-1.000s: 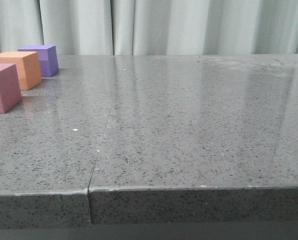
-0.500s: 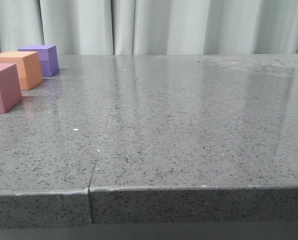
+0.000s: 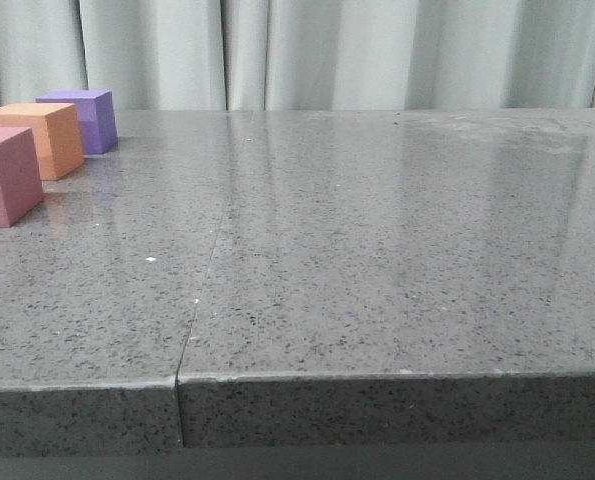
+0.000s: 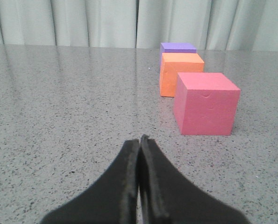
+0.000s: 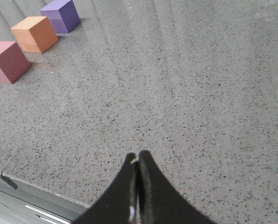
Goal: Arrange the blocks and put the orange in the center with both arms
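The orange cube [image 4: 181,73] sits between the purple cube [image 4: 178,47] and pink cube [image 4: 206,103], ahead of the left hand [image 4: 139,140]. Both hands are pinched closed and empty; the right hand [image 5: 138,156] hangs well apart from them.

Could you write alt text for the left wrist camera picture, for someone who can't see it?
Three cubes stand in a row on a speckled grey table, running away from the camera: pink cube nearest, orange cube in the middle, purple cube farthest. The left gripper, black, shows closed and empty in the foreground. Pale curtains hang behind.
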Controlling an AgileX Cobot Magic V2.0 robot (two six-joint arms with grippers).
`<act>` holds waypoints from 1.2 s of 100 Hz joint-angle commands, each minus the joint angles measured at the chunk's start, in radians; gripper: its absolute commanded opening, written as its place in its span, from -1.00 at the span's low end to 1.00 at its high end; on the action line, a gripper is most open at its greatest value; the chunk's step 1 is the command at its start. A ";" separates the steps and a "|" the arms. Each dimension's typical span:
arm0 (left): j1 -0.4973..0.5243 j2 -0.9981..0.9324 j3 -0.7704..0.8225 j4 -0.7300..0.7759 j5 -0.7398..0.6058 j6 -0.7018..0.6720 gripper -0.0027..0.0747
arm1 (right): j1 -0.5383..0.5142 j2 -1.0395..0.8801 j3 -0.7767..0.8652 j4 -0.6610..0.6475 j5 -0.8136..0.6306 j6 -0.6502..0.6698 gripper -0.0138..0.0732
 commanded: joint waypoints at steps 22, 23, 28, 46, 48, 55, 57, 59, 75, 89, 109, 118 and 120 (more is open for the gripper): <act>-0.004 -0.030 0.041 -0.010 -0.077 0.005 -0.98 | -0.212 -0.110 0.093 -0.013 -0.233 -0.011 -0.84; -0.004 -0.030 0.041 -0.010 -0.077 0.005 -0.98 | -0.219 -0.114 0.097 -0.013 -0.239 -0.011 -0.84; -0.004 -0.030 0.041 -0.010 -0.077 0.005 -0.98 | -0.267 -0.144 0.131 -0.013 -0.294 -0.011 -0.84; -0.004 -0.030 0.041 -0.010 -0.077 0.005 -0.98 | -0.405 -0.263 0.256 -0.014 -0.422 -0.059 -0.84; -0.004 -0.030 0.041 -0.010 -0.077 0.005 -0.98 | -0.413 -0.279 0.267 -0.014 -0.423 -0.073 -0.84; -0.004 -0.030 0.041 -0.010 -0.077 0.005 -0.98 | -0.439 -0.325 0.296 -0.011 -0.422 -0.103 -0.84; -0.004 -0.030 0.041 -0.010 -0.077 0.005 -0.98 | -0.447 -0.335 0.305 -0.010 -0.423 -0.104 -0.84; -0.004 -0.030 0.041 -0.010 -0.077 0.005 -0.98 | -0.455 -0.341 0.310 -0.009 -0.423 -0.104 -0.84; -0.004 -0.030 0.041 -0.010 -0.077 0.005 -0.98 | -0.503 -0.386 0.363 -0.009 -0.423 -0.103 -0.84; -0.004 -0.030 0.041 -0.010 -0.077 0.005 -0.98 | -0.511 -0.391 0.401 -0.008 -0.402 -0.090 -0.84; -0.004 -0.030 0.041 -0.010 -0.077 0.005 -0.98 | -0.511 -0.391 0.401 -0.013 -0.400 -0.090 -0.84; -0.004 -0.030 0.041 -0.010 -0.077 0.005 -0.98 | -0.511 -0.391 0.401 -0.012 -0.399 -0.090 -0.84; -0.004 -0.030 0.041 -0.010 -0.077 0.005 -0.98 | -0.511 -0.391 0.401 -0.012 -0.399 -0.090 -0.84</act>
